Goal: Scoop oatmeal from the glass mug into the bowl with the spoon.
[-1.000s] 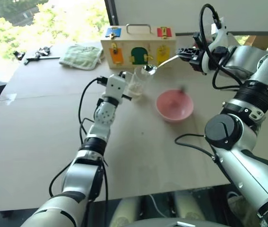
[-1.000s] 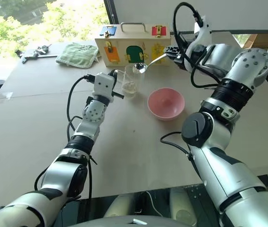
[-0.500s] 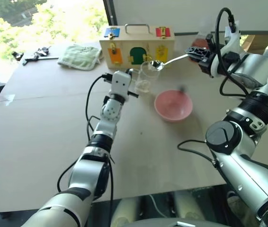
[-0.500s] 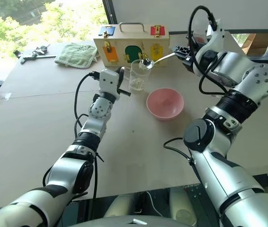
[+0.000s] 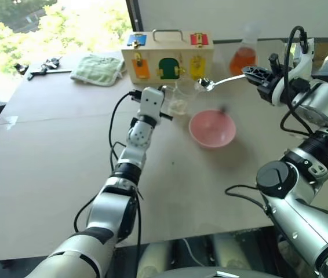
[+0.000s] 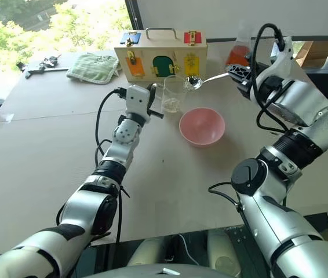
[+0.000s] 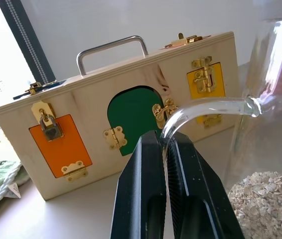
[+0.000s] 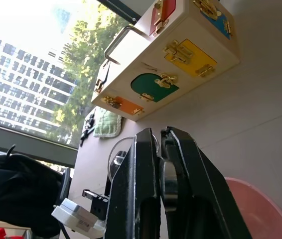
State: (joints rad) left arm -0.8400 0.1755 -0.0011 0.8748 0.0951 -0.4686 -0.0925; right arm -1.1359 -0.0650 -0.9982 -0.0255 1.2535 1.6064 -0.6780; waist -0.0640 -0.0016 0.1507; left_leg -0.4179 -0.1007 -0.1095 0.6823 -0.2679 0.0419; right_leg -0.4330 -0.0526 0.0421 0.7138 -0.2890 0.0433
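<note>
gripping the spoon (image 6: 207, 79), right tool (image 6: 239, 74) hovers beyond bowl (image 6: 201, 126).

Daylight pours in from the window (image 5: 48, 23) beyond the table's far left corner; I see it blown out to near white there, and in the right wrist view too. The table (image 5: 48, 150) is evenly bright, with a pale sheen along its far left edge. Shadows are soft and short. In the left wrist view the glass mug (image 7: 275, 114) picks up glare streaks, and the near fingers (image 7: 141, 199) look slightly soft.
</note>
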